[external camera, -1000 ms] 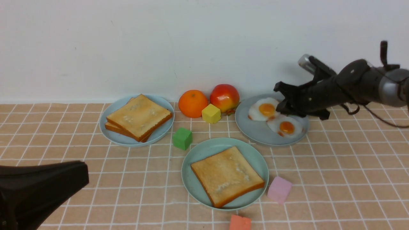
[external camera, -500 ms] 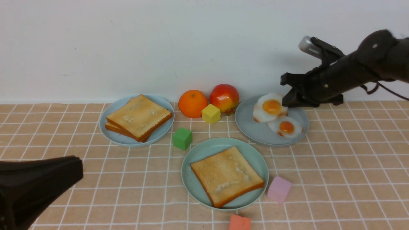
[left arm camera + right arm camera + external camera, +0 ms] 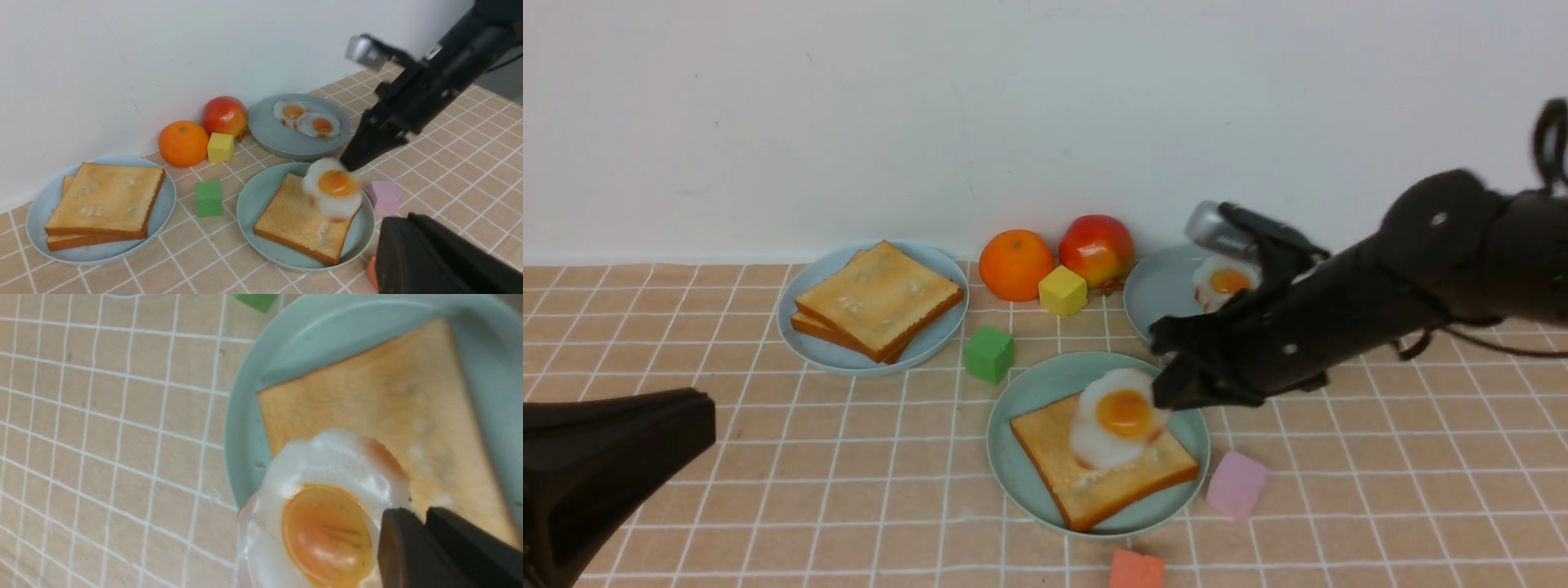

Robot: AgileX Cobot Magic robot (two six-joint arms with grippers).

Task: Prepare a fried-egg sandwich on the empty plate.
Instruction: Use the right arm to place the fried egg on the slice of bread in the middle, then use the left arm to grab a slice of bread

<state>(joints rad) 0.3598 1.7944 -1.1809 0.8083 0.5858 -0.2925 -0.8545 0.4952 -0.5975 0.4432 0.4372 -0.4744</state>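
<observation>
Right now, the right gripper (image 3: 1164,392) is closed on the edge of a fried egg (image 3: 1117,418), holding it above the toast slice (image 3: 1086,490) on the mint-green plate (image 3: 1019,482). The egg's orange yolk faces up, and its glossy white spreads out from the fingertips, blurred at the edges in the front view. That toast slice lies flat and turned at an angle, its darker crust showing along the near side. The left gripper (image 3: 408,224) is shut with nothing between its fingers, well apart from the plate. Beyond the mint-green plate, to the right, 2 more fried eggs (image 3: 307,118) lie on the grey-blue plate (image 3: 278,143), 1 touching the other; the right arm partly covers them in the front view. To the left, the pale blue plate (image 3: 810,347) bears stacked toast (image 3: 878,298), the top slice turned askew over the bread below. An orange (image 3: 1016,265) and a red fruit (image 3: 1097,249) sit by the wall, with a yellow block (image 3: 1063,291) just in front. Around the mint-green plate are a green block (image 3: 989,354), a pink block (image 3: 1237,485) and a coral block (image 3: 1136,569).
</observation>
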